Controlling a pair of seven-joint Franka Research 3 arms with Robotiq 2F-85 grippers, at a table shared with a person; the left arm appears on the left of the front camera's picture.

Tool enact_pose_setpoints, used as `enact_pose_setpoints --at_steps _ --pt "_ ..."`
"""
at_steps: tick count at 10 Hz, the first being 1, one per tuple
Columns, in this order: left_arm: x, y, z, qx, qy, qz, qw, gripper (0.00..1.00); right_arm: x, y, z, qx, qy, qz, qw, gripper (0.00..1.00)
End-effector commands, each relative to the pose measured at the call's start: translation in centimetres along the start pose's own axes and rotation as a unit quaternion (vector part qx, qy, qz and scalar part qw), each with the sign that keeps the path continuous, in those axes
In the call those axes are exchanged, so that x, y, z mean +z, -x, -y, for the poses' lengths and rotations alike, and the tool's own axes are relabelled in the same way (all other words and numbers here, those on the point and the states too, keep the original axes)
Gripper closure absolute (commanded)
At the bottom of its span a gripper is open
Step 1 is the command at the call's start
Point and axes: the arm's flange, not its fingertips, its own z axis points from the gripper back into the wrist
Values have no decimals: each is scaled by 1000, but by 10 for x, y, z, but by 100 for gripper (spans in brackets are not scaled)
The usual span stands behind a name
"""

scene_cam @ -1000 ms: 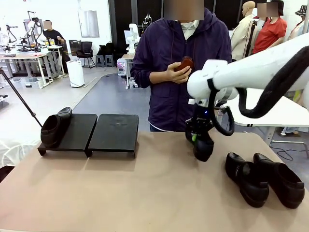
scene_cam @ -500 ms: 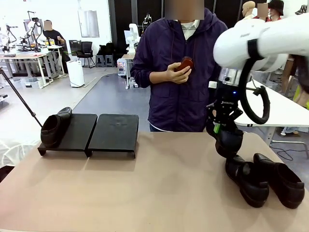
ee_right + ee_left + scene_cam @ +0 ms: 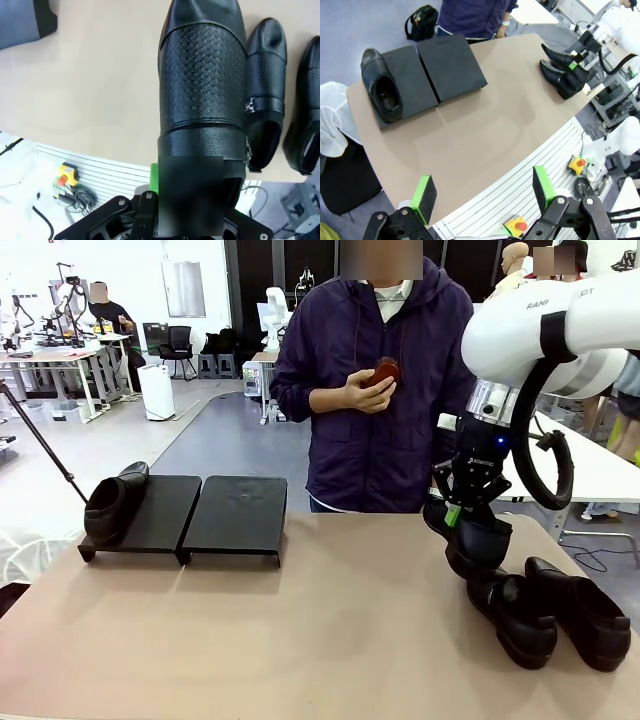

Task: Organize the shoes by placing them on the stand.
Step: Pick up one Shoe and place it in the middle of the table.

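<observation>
Since the held shoe (image 3: 478, 543) is glossy leather with a stiff sole, I judge it light but slippery, best pinched at the heel collar. That is where the right gripper (image 3: 458, 512) has it, jaws clamped on the rim, toe pointing away over the table (image 3: 330, 640) just beside the two shoes (image 3: 510, 615) at the right. Another shoe (image 3: 108, 505) sits on the stand (image 3: 240, 515), left section. The right arm drops in near-vertical, and the left gripper (image 3: 482, 192) hangs high, jaws wide apart and holding nothing.
</observation>
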Motion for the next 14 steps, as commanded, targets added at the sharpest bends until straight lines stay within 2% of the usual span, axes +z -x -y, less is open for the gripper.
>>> enact_pose_setpoints --at_steps 1,3,6,9,10,11,14 --pt "-1 1 1 -6 8 6 1000 0 9 3 -5 -7 8 10 1000 100" --pt "-1 1 1 -6 8 6 1000 0 -3 0 -8 -15 4 0 1000 100" --pt "-1 1 1 -6 8 6 1000 0 -30 75 -89 -10 0 55 998 100" --pt "-1 1 1 -6 8 6 1000 0 -68 123 -163 -48 -2 85 995 100" --pt "-1 1 1 -6 8 6 1000 0 -89 126 -200 -73 10 113 991 100" --pt "-1 1 1 -6 8 6 1000 0 -109 124 -227 -69 18 126 990 100" --pt "-1 1 1 -6 8 6 1000 0 -162 102 -278 -30 27 91 995 100"
